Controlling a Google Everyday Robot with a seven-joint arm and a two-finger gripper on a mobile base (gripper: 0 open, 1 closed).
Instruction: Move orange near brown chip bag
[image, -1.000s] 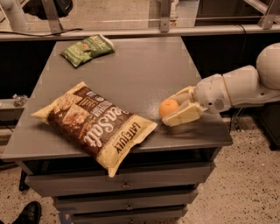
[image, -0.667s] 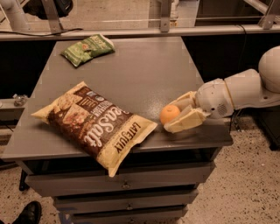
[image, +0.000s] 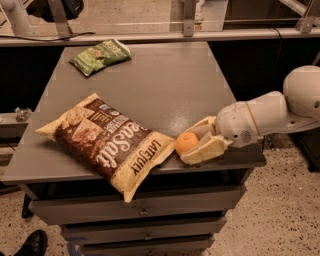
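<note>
The orange (image: 186, 142) sits low over the grey table (image: 165, 85) near its front edge, just right of the brown chip bag (image: 107, 140) and almost touching the bag's pale corner. My gripper (image: 190, 145) reaches in from the right on a white arm (image: 265, 117). Its cream fingers (image: 205, 151) lie above and below the orange and are closed on it. The chip bag lies flat at the front left of the table, its lower corner hanging over the edge.
A small green snack bag (image: 100, 55) lies at the back left of the table. Grey drawers (image: 140, 210) are below the tabletop. A rail (image: 160, 36) runs behind the table. A black shoe (image: 30, 245) is on the floor at the bottom left.
My gripper has carried the orange toward the front edge and a little left, closer to the chip bag's corner. The bags have not moved.
</note>
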